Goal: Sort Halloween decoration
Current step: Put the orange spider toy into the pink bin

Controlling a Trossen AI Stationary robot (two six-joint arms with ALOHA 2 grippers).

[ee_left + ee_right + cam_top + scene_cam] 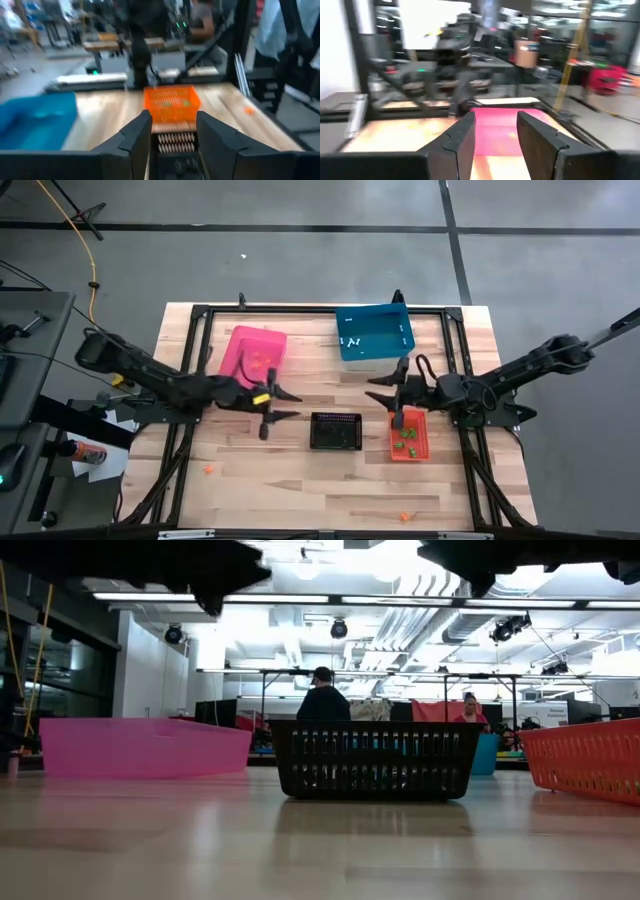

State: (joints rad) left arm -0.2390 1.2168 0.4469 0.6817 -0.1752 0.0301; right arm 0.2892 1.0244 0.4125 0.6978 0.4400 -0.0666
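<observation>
- Nearest the front edge of the table [300, 480], two orange trinkets lie loose on the wood: one [208, 469] toward the left side, another [405, 516] toward the right. These look like the pieces not yet sorted.
- The left trinket lies in front of the left gripper [278, 405] and out to its left, nearer that arm's base; the right one lies well in front of the right gripper [397, 395]. By my reckoning each arm is the nearer one for the piece on its own side. The pieces are too small to tell any long axis.
- Next back sit the black basket [335, 431] at the middle and the orange-red bin [407, 436] to its right, the bin holding green trinkets [408, 439].
- The left arm reaches in high from the left, its gripper pointing toward the centre, just beside the pink bin's near corner. The two fingers [135, 140] stand apart and nothing shows between them.
- The right arm reaches in from the right, its gripper above the far end of the orange-red bin, pointing across toward the left arm. Its fingers [460, 142] are parted too, with nothing held.
- Farther back, the pink bin [256, 352] holds a few orange pieces [262, 363], and the blue bin [373, 331] at the far side holds white ones [351, 340].
- Beyond the table, people sit in the room.
</observation>
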